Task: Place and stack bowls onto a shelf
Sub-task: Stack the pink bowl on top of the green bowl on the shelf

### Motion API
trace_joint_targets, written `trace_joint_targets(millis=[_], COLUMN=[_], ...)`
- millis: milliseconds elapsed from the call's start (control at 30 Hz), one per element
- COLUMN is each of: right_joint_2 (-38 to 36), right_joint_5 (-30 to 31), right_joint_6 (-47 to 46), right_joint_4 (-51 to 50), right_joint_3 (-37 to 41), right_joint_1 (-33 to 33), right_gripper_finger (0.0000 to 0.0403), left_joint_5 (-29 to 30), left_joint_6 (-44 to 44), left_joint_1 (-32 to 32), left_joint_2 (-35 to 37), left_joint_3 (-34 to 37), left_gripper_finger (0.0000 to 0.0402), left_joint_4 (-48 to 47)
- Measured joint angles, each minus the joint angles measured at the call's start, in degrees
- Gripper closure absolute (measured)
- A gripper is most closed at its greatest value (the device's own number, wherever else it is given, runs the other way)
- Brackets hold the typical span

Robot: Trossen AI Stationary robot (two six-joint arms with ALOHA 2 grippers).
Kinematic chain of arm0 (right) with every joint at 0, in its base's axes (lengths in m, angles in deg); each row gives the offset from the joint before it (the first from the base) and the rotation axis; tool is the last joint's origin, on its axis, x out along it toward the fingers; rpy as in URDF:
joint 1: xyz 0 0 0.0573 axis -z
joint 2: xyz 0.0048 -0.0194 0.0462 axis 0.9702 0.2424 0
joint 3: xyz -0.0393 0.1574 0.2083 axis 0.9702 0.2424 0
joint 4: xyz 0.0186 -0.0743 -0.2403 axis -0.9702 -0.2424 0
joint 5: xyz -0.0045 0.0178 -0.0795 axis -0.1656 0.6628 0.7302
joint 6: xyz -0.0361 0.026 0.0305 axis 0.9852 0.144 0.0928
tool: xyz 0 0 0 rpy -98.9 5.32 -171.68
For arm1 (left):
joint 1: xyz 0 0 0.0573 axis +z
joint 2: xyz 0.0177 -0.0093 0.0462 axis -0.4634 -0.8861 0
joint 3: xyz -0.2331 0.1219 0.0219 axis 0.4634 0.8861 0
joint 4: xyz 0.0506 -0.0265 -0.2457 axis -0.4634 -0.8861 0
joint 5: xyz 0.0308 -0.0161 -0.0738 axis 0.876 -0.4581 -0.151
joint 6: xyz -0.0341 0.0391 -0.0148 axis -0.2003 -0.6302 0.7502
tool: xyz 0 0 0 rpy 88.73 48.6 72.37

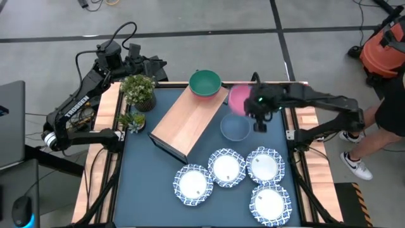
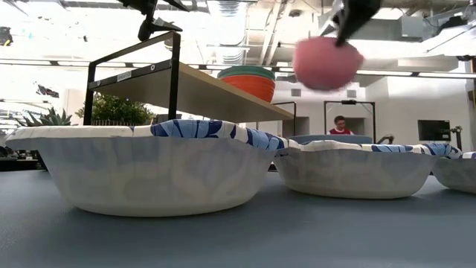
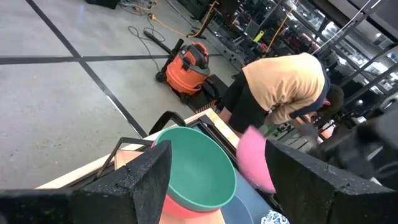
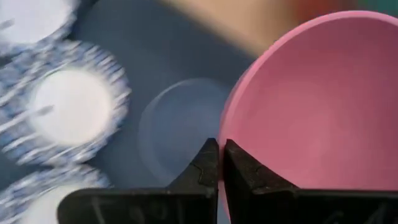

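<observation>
The light-wood shelf [image 1: 188, 120] lies slantwise on the dark blue table; a green bowl [image 1: 205, 83] nested in a red bowl [image 2: 250, 86] stands on its far end. My right gripper [image 4: 219, 163] is shut on a pink bowl [image 1: 238, 99], carried in the air between the shelf's far end and a light blue bowl [image 1: 235, 127] resting on the table. Several white bowls with blue rims [image 1: 227, 166] sit near the table's near edge. My left gripper [image 3: 217, 180] is open, raised at the far left behind the shelf, looking over the green bowl [image 3: 198, 168]. My right gripper pinches the pink bowl's rim [image 4: 225, 134] between its two fingers, one finger inside the bowl and one outside. The bowl is lifted clear of the table and tilted on its side, its hollow facing the wrist camera.
Two potted plants [image 1: 138, 90] stand at the table's far left corner by the shelf. A person [image 3: 283, 87] bends over beyond the table's right side, near an orange vacuum [image 1: 383, 49]. Bare blue tabletop [image 1: 149, 177] lies at the near left.
</observation>
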Motion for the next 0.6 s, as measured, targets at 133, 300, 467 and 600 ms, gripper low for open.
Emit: trace_joint_targets(millis=[133,300,467,600], right_joint_2=[2.5,9.7,18.5,24.3], right_joint_5=[4.7,3.6,-2.4,-6.3], right_joint_6=[8.3,17.5,22.9,26.3], right_joint_4=[4.0,12.8,14.0,12.5], right_joint_3=[-7.6,-15.4,-22.7,-27.6], right_joint_1=[3.3,9.3,12.5,12.3], right_gripper_finger=[0.0375,0.0375,0.0375,0.0375], left_joint_5=[0.0,0.2,0.4,0.4], left_joint_6=[0.1,0.0,-0.2,-0.2], left_joint_1=[0.0,0.0,0.0,0.0], left_joint_2=[0.0,0.0,0.0,0.0], left_joint_3=[0.0,0.0,0.0,0.0], left_gripper_finger=[0.0159,0.0159,0.0159,0.0159], left_joint_4=[0.0,-0.1,-0.6,-0.8])
